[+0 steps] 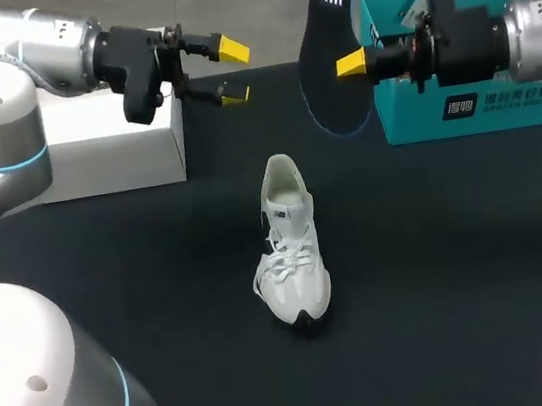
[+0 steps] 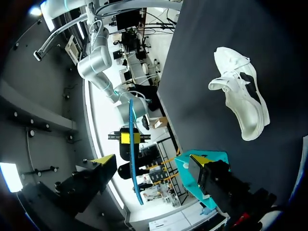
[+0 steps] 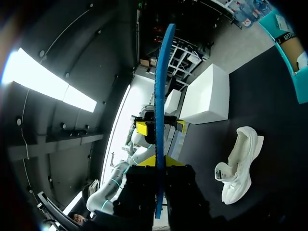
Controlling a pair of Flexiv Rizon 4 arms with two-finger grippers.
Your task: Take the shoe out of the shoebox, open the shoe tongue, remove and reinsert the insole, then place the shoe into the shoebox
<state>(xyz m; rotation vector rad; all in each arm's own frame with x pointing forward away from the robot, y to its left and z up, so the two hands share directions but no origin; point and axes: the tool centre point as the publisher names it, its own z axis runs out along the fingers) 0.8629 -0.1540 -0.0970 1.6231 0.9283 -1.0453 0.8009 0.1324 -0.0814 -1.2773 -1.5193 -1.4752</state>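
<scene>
A black table (image 1: 161,279) fills the head view, seen from above. At its far left sits a white box (image 1: 111,145) with a flat closed top. At the far right stands an open teal shoebox (image 1: 500,105). The right arm crosses in front of it and hides most of its inside, so its contents cannot be told. A white shoe (image 1: 291,251) stands upright on its sole at the table's middle, well apart from both boxes, with its toe toward the near edge and its laces loose. The right gripper (image 1: 347,63) is closed on a dark insole (image 1: 329,53), held on edge in the air just beside the shoebox. The left gripper (image 1: 232,72) hangs beside the white box with its yellow-tipped fingers spread wide and nothing between them.
</scene>
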